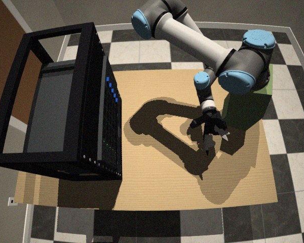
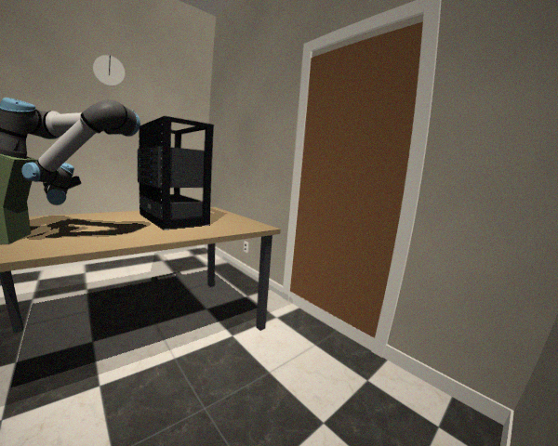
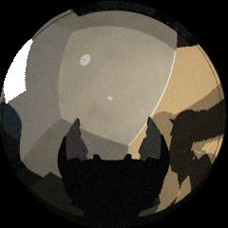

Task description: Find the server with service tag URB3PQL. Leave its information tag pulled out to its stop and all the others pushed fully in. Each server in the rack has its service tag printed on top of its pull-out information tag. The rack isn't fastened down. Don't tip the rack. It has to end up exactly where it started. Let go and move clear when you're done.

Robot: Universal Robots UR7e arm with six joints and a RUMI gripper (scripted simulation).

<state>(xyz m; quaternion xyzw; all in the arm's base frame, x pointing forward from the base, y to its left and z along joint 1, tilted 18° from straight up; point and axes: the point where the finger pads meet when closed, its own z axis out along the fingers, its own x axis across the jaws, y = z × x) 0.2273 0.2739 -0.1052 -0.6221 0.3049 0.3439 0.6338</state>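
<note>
The black rack stands upright at one end of the table. It holds an upper block of servers and a lower server, with a gap between them. Several small blue marks, one of them a blue mark, run in a row along the server fronts; whether they are information tags I cannot tell. Small green lights show on the fronts too. No service tag is readable. My gripper is open and empty, above the table and well apart from the rack.
The arm stands on a green pedestal at the other end of the wooden table. The arm's upper links reach above the table, and its shadow falls between pedestal and rack. The door is beyond the rack's end.
</note>
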